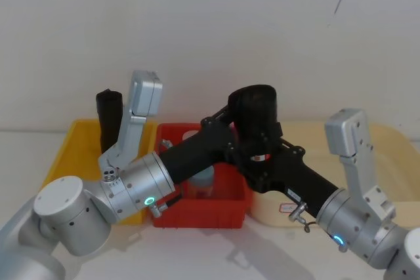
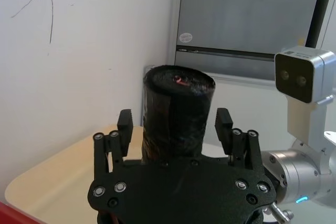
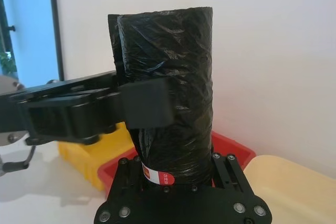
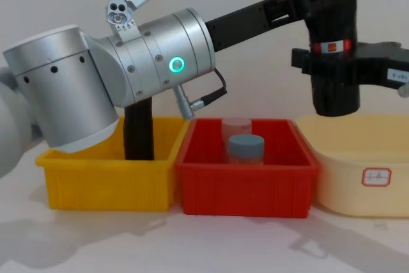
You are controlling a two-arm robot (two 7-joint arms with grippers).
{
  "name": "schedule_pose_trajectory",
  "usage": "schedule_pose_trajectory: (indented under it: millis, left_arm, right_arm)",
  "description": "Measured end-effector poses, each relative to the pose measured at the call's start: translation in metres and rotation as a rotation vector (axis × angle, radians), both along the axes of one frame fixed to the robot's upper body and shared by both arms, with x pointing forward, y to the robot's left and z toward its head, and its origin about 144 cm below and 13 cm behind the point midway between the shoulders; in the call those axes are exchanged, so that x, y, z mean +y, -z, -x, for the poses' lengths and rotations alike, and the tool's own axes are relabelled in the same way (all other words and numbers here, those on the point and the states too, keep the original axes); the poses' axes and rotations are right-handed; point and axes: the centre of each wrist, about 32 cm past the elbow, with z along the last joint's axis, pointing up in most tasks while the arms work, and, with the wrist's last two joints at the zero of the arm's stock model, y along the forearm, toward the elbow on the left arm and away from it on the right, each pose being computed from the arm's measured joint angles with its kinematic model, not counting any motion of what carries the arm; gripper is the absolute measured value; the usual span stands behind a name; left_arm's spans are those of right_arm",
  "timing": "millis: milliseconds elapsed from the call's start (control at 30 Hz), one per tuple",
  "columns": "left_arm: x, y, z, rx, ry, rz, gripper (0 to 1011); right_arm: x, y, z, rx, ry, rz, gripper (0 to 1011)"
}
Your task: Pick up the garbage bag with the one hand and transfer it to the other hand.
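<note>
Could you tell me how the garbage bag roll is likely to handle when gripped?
The garbage bag is probably stiff: it stands straight up from the right gripper without sagging, the left gripper open around its upper part. Its glossy, wrinkled plastic may be slippery. As a tall cylinder, it would likely tip or roll if set down.

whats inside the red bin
A grey-lidded jar, a clear container behind it. The bin's front wall hides their bases; the left arm covers part from above. Left gripper and right gripper are up at the bag.
</note>
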Motion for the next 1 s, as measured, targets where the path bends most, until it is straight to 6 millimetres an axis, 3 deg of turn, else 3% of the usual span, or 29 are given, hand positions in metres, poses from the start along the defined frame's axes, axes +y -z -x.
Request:
schedule_pose_trajectory:
  millis: [100,367,1000]
  left_arm:
    - [0.000,0.000,0.000,0.000,0.000,0.000,997]
    - [0.000,0.000,0.000,0.000,0.000,0.000,1002]
    - [0.000,0.000,0.000,0.000,-0.001,0.000,1001]
  right_arm:
    - [-0.003,0.000,-0.002,0.001,0.015,-0.007,545]
    - [-0.024,-0.004,-0.013,0.005,0.085,-0.016,545]
    - [-0.106,-0.019,-0.053,0.027,0.343,0.072,545]
